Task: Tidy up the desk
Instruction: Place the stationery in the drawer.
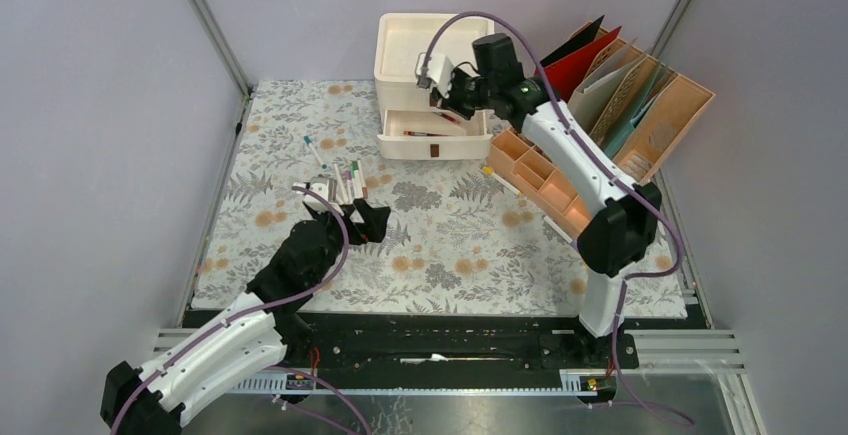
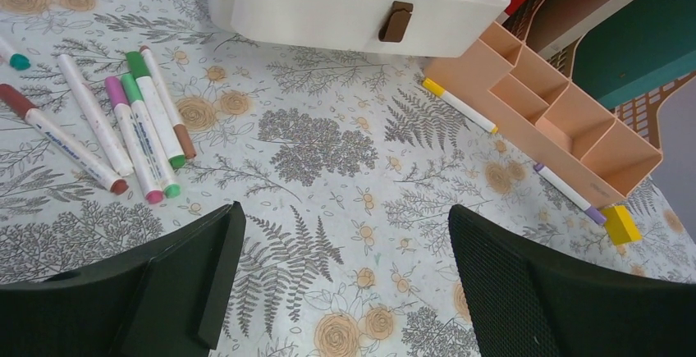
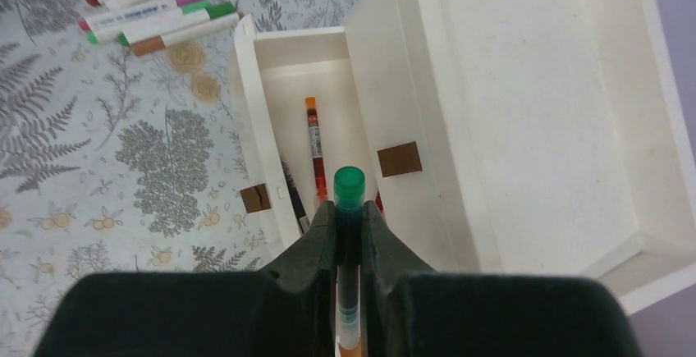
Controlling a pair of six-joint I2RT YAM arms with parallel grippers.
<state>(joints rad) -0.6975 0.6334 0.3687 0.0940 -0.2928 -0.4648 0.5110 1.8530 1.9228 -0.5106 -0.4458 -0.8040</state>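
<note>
While left claw (image 2: pixel 345 246) gapes, right claw (image 3: pixel 350 224) clamps green-capped pen (image 3: pixel 349 186) above drawer (image 3: pixel 249 102) holding pens (image 3: pixel 312 148).

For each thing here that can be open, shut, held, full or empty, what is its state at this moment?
Lower drawer: pulled out, pens inside.
Left pincer: open, holding nothing.
Right pincer: shut on the green-capped marker, above the drawer.
Loose markers: capped, lying on the desk.
Peach organizer: compartments in view are empty.
</note>
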